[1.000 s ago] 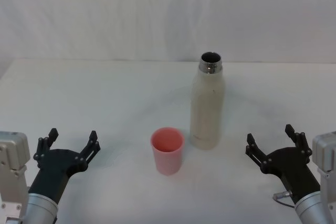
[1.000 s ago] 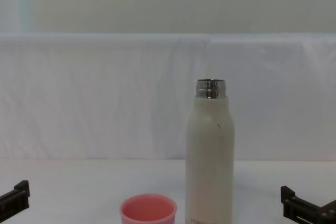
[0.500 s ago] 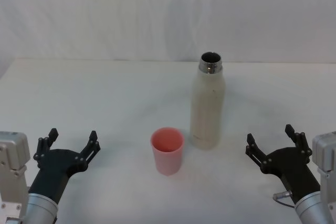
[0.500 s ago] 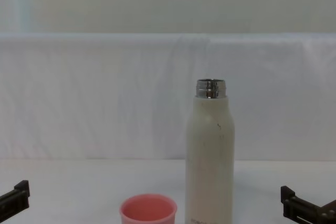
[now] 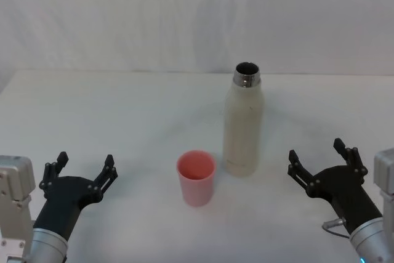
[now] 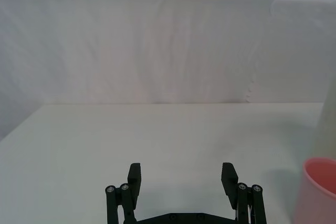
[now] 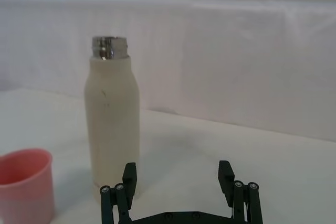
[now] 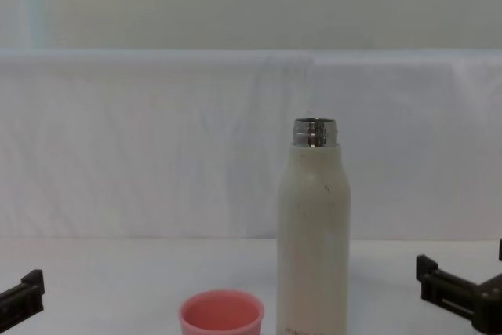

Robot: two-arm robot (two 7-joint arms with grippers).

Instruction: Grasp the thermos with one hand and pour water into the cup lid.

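OK, thermos [image 5: 244,125] stands upright, uncapped, ahead of the right gripper [image 5: 320,163] and toward its inner side, near but clear of the fingertips; cup lid [image 5: 196,177] sits just beside the thermos base, farther inward, roughly between both grippers; right gripper jaws spread wide, holding nothing, touching nothing; left gripper [image 5: 82,172] low over the white table [image 5: 111,115], well apart from the cup lid, jaws also wide and empty.

Before me, a white counter [image 5: 123,115] runs to a straight far edge. Behind that edge hangs a white, faintly creased backdrop cloth [image 5: 184,16], spanning its whole width.
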